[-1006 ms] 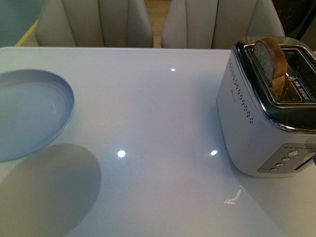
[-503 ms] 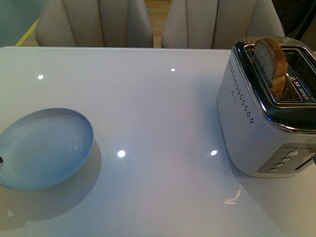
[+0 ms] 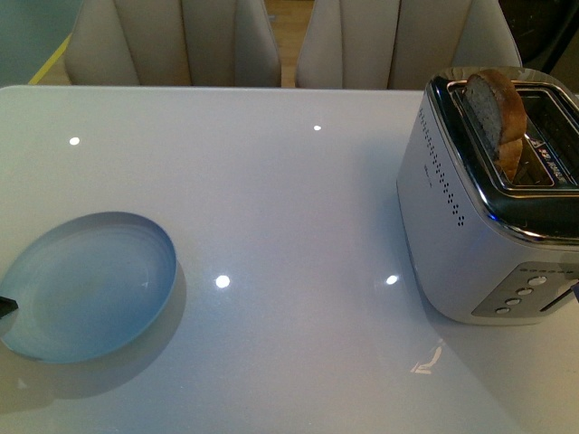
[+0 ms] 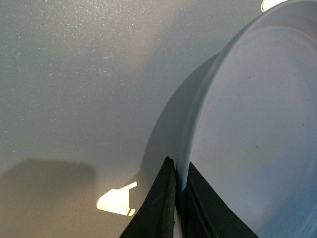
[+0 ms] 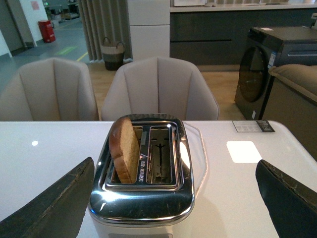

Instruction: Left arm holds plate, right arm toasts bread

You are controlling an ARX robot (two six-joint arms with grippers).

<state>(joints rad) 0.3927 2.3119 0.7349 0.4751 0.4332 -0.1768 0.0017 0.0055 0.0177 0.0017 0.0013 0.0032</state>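
Bread stands upright in the slot of the toaster nearer the table's middle, popped well up, with its rounded crust clear of the chrome top. From the right wrist view the right gripper hangs just back from the toaster with its two dark fingers spread wide to either side of it, holding nothing. The second slot beside the slice is empty.

Over on the robot's left, the plate sits low over the white table, tilted a little so its far rim looks raised; whether its near edge touches the table I cannot tell from here. The left gripper pinches the plate's rim, one finger on the outside and one on the inside, closed tight on it. Only a dark tip of that gripper shows at the frame edge in the front view.

Plate and toaster are well apart, and the step in hand looks to be setting the plate down on the table and letting it go. To do that well, the left arm should level the plate, bring it down until it rests on the table, and open on the rim gently. It should draw away until clear of the rim. Meanwhile the right arm does best to keep still.
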